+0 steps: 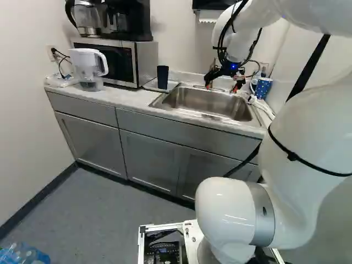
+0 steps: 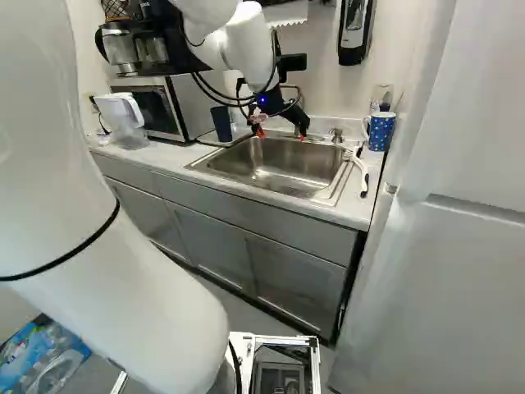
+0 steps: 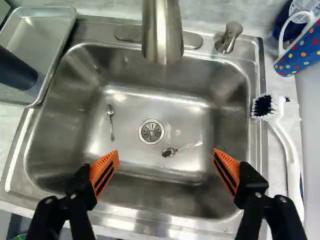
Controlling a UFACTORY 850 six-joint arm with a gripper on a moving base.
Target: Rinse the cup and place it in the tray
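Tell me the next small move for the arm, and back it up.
Probably raise the gripper slightly, away from the sink. It is open and holds nothing, and the dark cup stands upright in the tray, so the placing looks done. Whether the cup has been rinsed, I cannot tell.

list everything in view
sink: 1, grey, in the counter
spoons: 2, silver, in the sink
tray: 1, silver, beside the sink
cup: 1, dark blue, in the tray
faucet: 1, silver, behind the sink
brush: at least 1, white, beside sink
mug: 1, dotted blue, near brush
microwave: 1, silver, on counter
pitcher: 1, white, beside microwave
coffee maker: 1, black, on microwave
cabinets: several, grey, under counter
dispenser: 1, black, on wall
bottles: uncountable, clear, on floor
end effector: 1, black, over sink
arm: 1, white, over counter
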